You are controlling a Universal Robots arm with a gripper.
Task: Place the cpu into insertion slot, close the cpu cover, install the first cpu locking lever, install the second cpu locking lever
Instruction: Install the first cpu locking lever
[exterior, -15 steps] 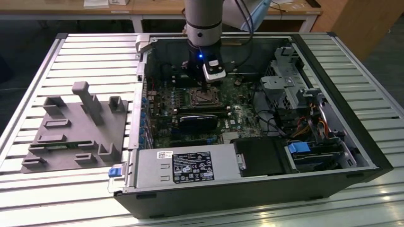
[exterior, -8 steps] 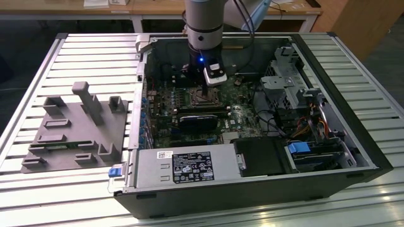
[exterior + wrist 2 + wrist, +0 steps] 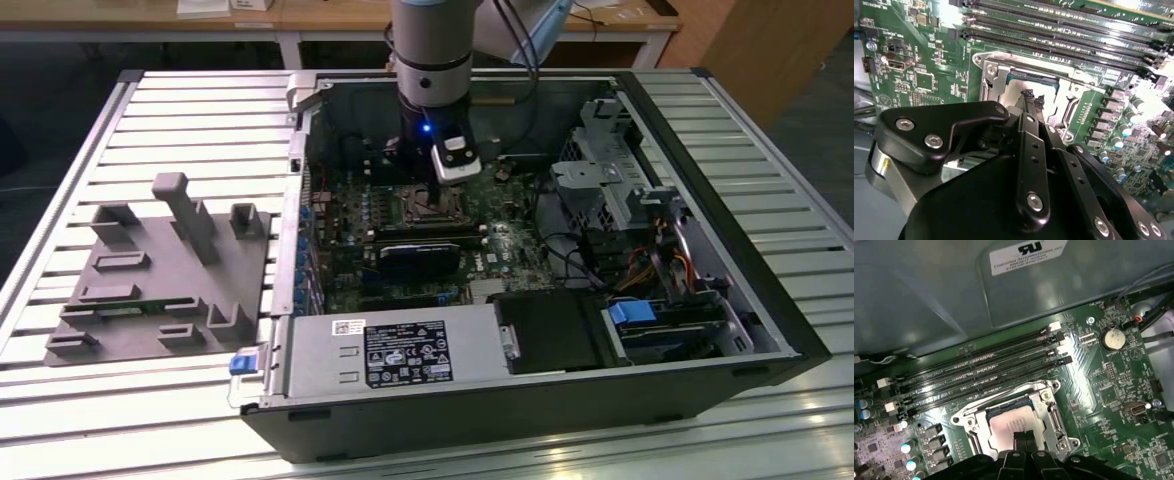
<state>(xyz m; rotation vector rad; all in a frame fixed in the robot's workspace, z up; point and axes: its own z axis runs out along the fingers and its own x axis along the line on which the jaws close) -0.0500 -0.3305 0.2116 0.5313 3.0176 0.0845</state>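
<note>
In the exterior view my arm (image 3: 430,90) reaches down into the open computer case, right over the insertion slot (image 3: 416,207). In the first wrist view the cpu (image 3: 1011,422) lies flat in the slot, dull silver top up. The cpu cover (image 3: 1050,412) lies down around it as a silvery frame. My gripper (image 3: 1024,436) is shut, its two black fingertips pressed together with nothing between them, just above the chip's near edge. The second wrist view shows the gripper (image 3: 1033,97) tips over the slot's metal frame (image 3: 999,67). A locking lever lies flat along the slot's side.
Several long black memory slots (image 3: 979,375) run right beside the socket. A black boxy part (image 3: 424,255) sits nearer the power supply (image 3: 387,355). A drive cage with cables (image 3: 614,180) fills the case's right side. A grey fixture plate (image 3: 160,270) lies outside on the slatted table.
</note>
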